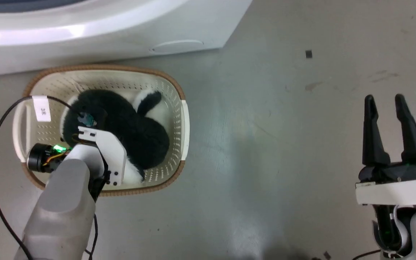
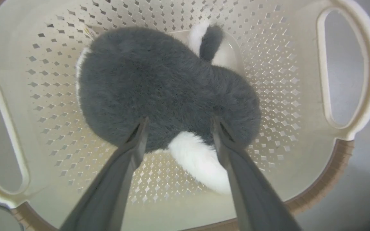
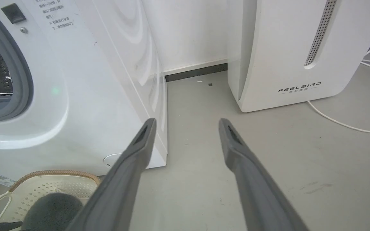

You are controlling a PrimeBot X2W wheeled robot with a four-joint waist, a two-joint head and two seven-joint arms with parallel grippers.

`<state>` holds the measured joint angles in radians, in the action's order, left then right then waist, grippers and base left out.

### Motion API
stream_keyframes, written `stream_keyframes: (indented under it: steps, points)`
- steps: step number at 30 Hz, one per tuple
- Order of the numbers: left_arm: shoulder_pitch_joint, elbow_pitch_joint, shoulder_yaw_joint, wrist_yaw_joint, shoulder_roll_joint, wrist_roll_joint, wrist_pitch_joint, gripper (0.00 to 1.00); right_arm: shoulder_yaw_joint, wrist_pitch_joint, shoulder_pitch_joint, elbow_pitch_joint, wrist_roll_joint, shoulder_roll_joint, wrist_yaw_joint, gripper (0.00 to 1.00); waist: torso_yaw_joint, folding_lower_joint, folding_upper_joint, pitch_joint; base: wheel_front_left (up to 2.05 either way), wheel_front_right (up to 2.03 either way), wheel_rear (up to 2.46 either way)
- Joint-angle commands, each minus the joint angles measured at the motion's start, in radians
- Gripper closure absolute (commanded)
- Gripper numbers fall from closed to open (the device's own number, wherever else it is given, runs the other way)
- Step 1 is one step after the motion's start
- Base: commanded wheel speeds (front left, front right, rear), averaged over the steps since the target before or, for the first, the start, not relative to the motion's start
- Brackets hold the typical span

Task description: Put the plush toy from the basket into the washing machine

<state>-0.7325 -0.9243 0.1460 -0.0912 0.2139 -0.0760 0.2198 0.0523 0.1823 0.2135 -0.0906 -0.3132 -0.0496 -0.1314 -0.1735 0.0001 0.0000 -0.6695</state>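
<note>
The plush toy [image 2: 159, 86] is seen curled in the basket [image 1: 103, 67], which is set on the floor [image 1: 265, 144] just before the washing machine [image 1: 85, 32], presumably so the carry is kept short. The left jaws are held wide above the toy, tips over the near part of the dark body, with nothing gripped yet. The right jaws are held apart and empty, well clear over the floor. Nothing else is contained in the basket.
</note>
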Motion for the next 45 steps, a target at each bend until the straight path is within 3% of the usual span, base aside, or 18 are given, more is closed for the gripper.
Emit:
stream_keyframes:
  steps: [1,14,28,29,30,45]
  points:
    - [-0.037,-0.027,0.009,-0.003,0.014,-0.011,0.009,0.0,0.003,0.011,0.025,-0.01,-0.013,0.0,0.0,0.0,-0.008,-0.0001,0.0,-0.037,0.0,0.0,0.0]
    - [-0.201,-0.182,0.07,-0.015,0.075,-0.032,0.023,0.0,0.005,0.042,0.077,-0.026,-0.068,-0.001,0.001,0.0,-0.043,-0.0001,0.0,-0.2,0.0,0.0,0.0]
    - [-0.324,-0.326,0.131,-0.024,0.112,-0.046,0.014,0.02,0.007,0.071,0.125,-0.025,-0.112,-0.001,0.001,0.0,-0.065,-0.0001,0.0,-0.289,0.0,0.0,0.0]
    - [-0.331,-0.336,0.137,-0.025,0.114,-0.047,0.012,0.88,0.006,0.073,0.127,-0.024,-0.114,-0.001,0.001,0.0,-0.066,-0.0001,0.0,-0.291,0.0,0.0,0.0]
    - [-0.338,-0.346,0.142,-0.027,0.115,-0.049,0.009,1.0,0.007,0.075,0.129,-0.022,-0.116,-0.001,0.001,0.0,-0.066,-0.0001,0.0,-0.293,0.0,0.0,0.0]
    - [-0.282,-0.366,0.155,-0.033,0.093,-0.091,-0.111,1.0,0.003,0.08,0.08,0.045,-0.091,-0.001,0.001,0.0,-0.036,-0.0001,0.0,-0.097,0.0,0.0,0.0]
